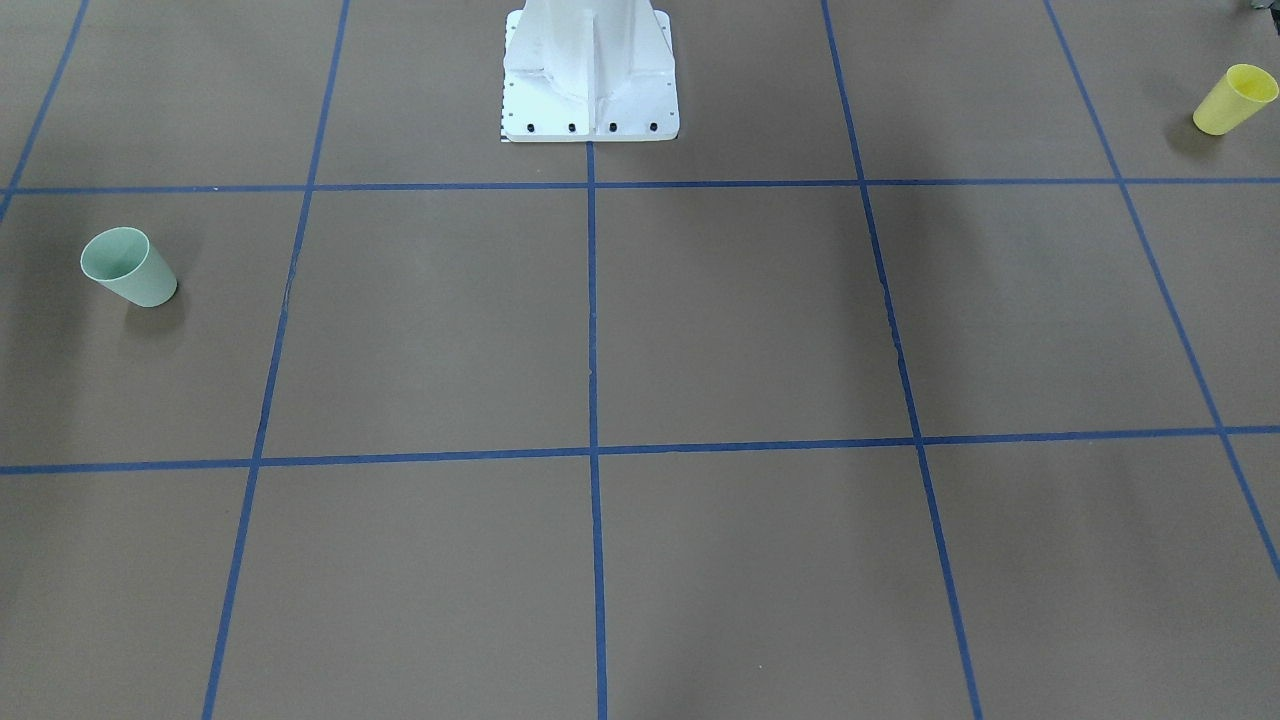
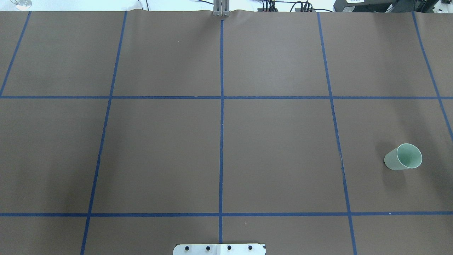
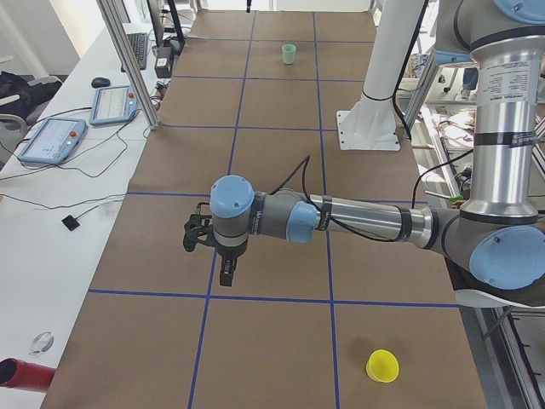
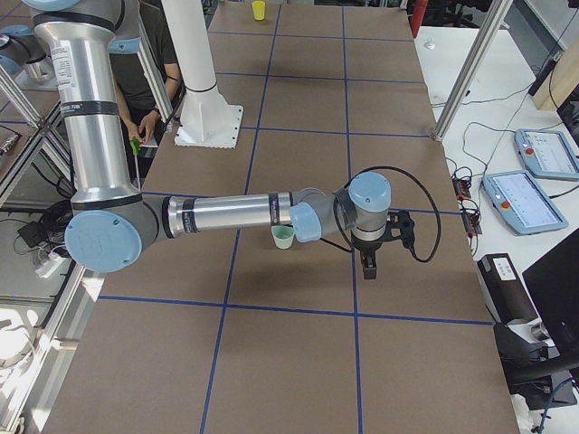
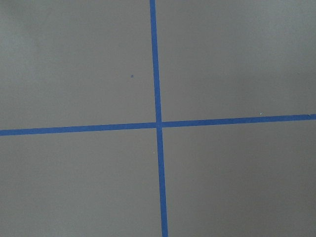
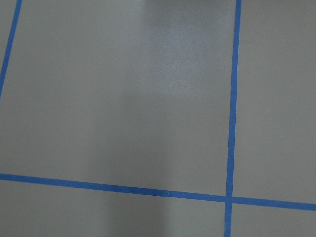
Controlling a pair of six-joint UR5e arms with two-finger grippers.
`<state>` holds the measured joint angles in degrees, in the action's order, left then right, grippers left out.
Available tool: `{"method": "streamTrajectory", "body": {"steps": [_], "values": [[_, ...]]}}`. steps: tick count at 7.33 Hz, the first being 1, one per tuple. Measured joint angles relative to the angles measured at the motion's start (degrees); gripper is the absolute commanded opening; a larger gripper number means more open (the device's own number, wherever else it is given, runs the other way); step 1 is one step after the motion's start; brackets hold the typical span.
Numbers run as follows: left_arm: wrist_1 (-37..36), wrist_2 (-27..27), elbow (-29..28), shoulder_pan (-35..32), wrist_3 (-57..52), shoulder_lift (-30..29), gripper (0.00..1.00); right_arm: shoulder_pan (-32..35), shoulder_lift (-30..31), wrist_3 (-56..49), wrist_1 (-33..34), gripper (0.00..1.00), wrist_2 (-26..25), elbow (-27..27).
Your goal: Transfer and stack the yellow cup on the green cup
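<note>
In the front-facing view we judge nothing done yet. The yellow cup (image 1: 1236,99) stands upright far out on the white base's (image 1: 590,90) left side, the green cup (image 1: 128,267) far out on its right. Both are smooth tapered plastic tumblers on matte brown paper (image 1: 740,320).

From the table's left end, the left gripper (image 3: 226,274) hangs before the base, touching nothing. From the right end, so does the right gripper (image 4: 368,265). Whether either is spread or pressed together, we cannot tell. Grasping, transfer and stacking all remain.

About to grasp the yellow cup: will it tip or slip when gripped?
The yellow cup looks like empty plastic, so it is probably light. It stands on its narrower base, so a sideways nudge may tip it. Its smooth tapered wall might slip under a pinch.
</note>
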<state>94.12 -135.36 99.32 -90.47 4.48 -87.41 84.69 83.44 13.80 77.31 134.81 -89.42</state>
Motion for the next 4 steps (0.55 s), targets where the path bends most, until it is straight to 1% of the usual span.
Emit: {"method": "streamTrajectory", "body": {"steps": [1,3,4], "values": [[-0.05,0.09,-0.18,0.02,-0.02,0.27,1.0,0.11,1.49,0.0,0.13,1.0,0.34,-0.85],[0.11,-0.05,-0.78,0.03,-0.15,2.05,1.0,0.34,6.35,0.06,0.35,1.0,0.95,-5.24],[0.14,-0.14,-0.85,0.03,-0.13,2.76,1.0,0.36,7.26,0.08,0.45,1.0,1.02,-6.19]]}}
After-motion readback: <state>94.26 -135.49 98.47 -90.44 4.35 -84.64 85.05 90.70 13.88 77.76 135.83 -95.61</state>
